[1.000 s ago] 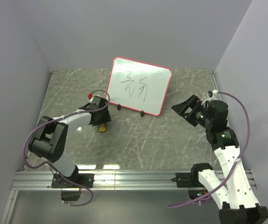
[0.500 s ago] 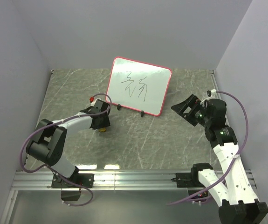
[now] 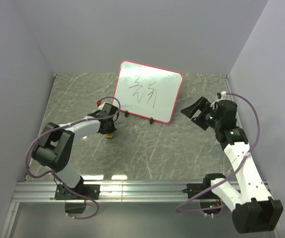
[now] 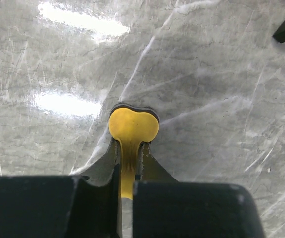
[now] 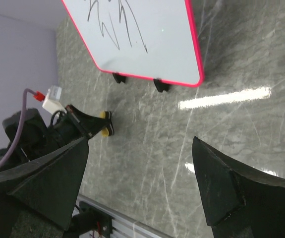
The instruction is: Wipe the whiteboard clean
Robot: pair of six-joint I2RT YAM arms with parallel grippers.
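Left claw (image 4: 128, 151) is clamped narrow on the stem of the yellow eraser (image 4: 133, 124). The eraser's rounded head is seen past the fingertips, with a dark pad edge showing behind it. The eraser is held low at the grey marbled bench (image 3: 182, 148); whether the pad is pressed down cannot be told. In the top view it is placed in front of the whiteboard's left lower corner, near but not touching.

Right claw (image 3: 194, 113) is spread wide, nothing held. It is held above the bench, right of the whiteboard and apart from it, and pointed toward the board's right edge.

Whiteboard (image 3: 147, 91) is found at the middle rear of the bench, propped up and leaned back on two small black feet (image 3: 152, 120). The red-pink frame is seen all round. A dark scribble (image 3: 144, 92) is left on the left-centre of the face; the rest of the face is white. No contact between either claw and the board is seen.
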